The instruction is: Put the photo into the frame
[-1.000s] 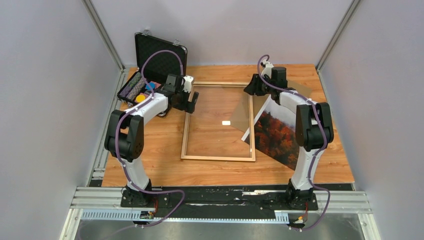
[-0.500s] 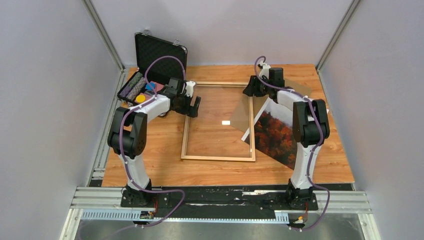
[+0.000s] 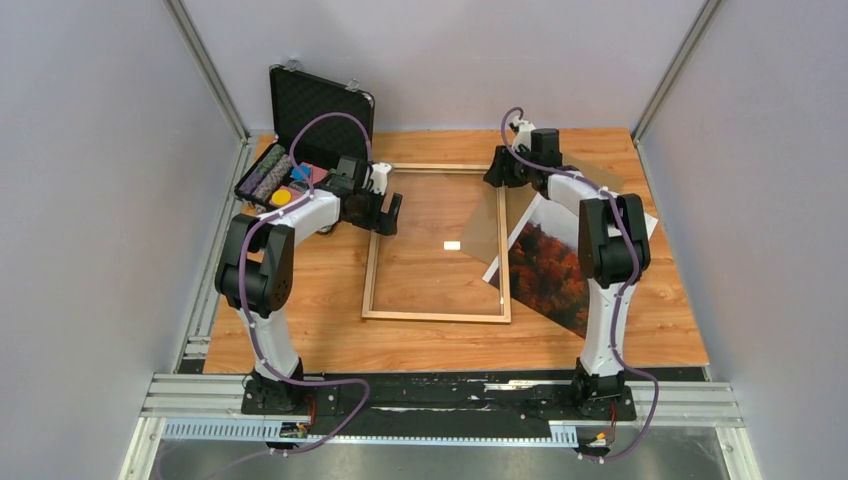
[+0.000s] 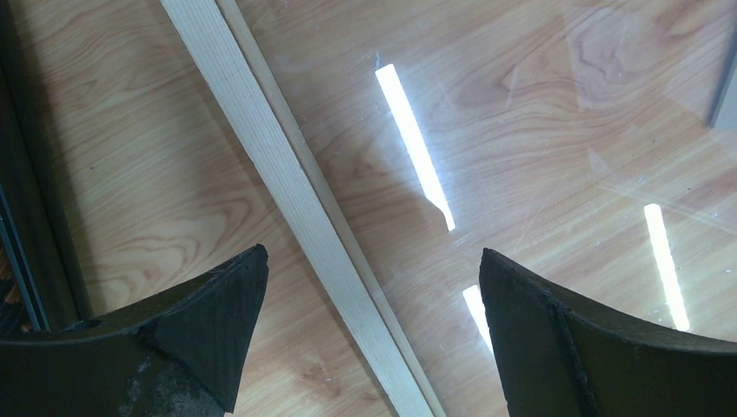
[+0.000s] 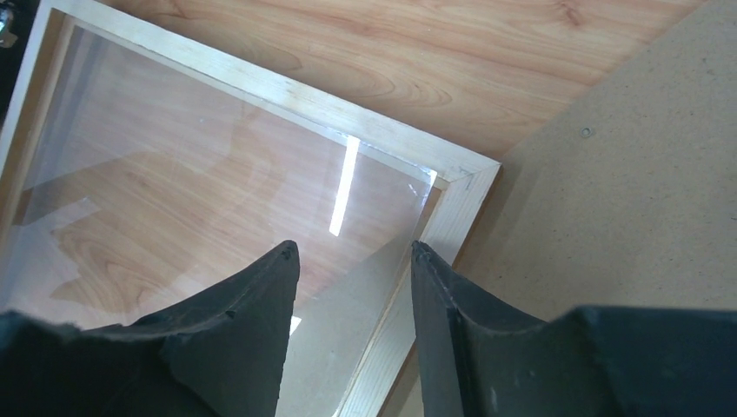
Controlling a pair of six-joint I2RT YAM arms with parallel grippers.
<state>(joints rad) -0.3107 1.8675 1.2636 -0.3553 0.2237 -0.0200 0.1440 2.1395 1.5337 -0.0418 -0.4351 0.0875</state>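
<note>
The frame [image 3: 435,317] of light wood lies flat mid-table, with bare tabletop showing through it. To its right lies the photo [image 3: 545,268], picture side up with orange-red trees, partly under the right arm. My left gripper [image 3: 386,212] hangs open over the frame's left rail [image 4: 287,191], one finger on each side and nothing between them [image 4: 372,254]. My right gripper [image 3: 497,176] hovers at the frame's far right corner [image 5: 469,178]. Its jaws [image 5: 355,248] stand partly open and hold nothing.
A clear sheet [image 3: 485,225] fills the frame. The brown backing board [image 3: 603,183] [image 5: 626,174] lies under the photo at back right. An open black foam-lined case [image 3: 315,105] with small items stands at back left. Grey walls enclose the table.
The right gripper has shifted slightly at the frame's far right corner, and its jaws have widened a little. The left gripper shifted slightly over the left rail.
</note>
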